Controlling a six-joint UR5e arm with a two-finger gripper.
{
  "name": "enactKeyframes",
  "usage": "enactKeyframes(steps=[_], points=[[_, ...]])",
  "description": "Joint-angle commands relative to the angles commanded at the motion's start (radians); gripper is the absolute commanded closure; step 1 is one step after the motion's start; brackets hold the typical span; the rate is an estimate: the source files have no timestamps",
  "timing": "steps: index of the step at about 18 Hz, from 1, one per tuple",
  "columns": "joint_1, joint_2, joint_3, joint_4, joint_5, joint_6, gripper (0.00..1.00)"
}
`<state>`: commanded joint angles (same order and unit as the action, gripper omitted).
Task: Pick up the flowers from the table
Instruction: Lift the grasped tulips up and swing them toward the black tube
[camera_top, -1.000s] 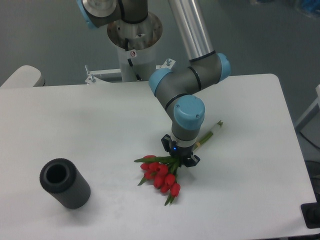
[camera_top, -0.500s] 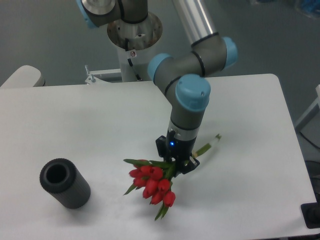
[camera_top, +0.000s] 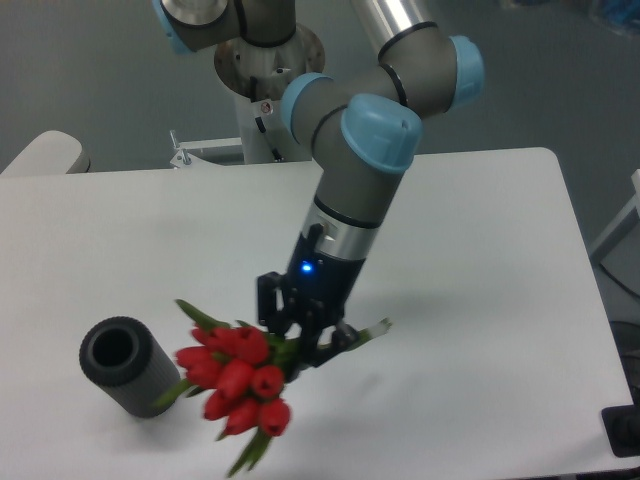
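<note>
We see the end effector (camera_top: 300, 335) clamped on the flowers (camera_top: 235, 375) just below it, now risen clear of the desk (camera_top: 480, 300) and carried toward the cylinder (camera_top: 128, 366), so the pickup looks done.

Black ribbed cylinder (camera_top: 130, 367) standing front-left on table (camera_top: 480, 250) — only freestanding obstacle, open end toward camera. Flowers (camera_top: 235, 385) held in gripper (camera_top: 300, 335), buds overlapping cylinder's right edge in view; actual gap betw. them can't be told. Arm (camera_top: 365, 150) slanting down from rear ctr, blocking approach from behind. White surface to right of gripper and along far-left — bare, passable. Robot base (camera_top: 268, 70) at rear edge.
</note>
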<state>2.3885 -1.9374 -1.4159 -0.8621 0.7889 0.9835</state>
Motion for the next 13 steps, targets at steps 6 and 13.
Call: enactKeyframes(steps=[6,13], points=[[-0.017,0.002,-0.001,0.002,-0.116,-0.103,0.63],[-0.002,0.012,-0.012,0.002,-0.116,-0.109,0.63]])
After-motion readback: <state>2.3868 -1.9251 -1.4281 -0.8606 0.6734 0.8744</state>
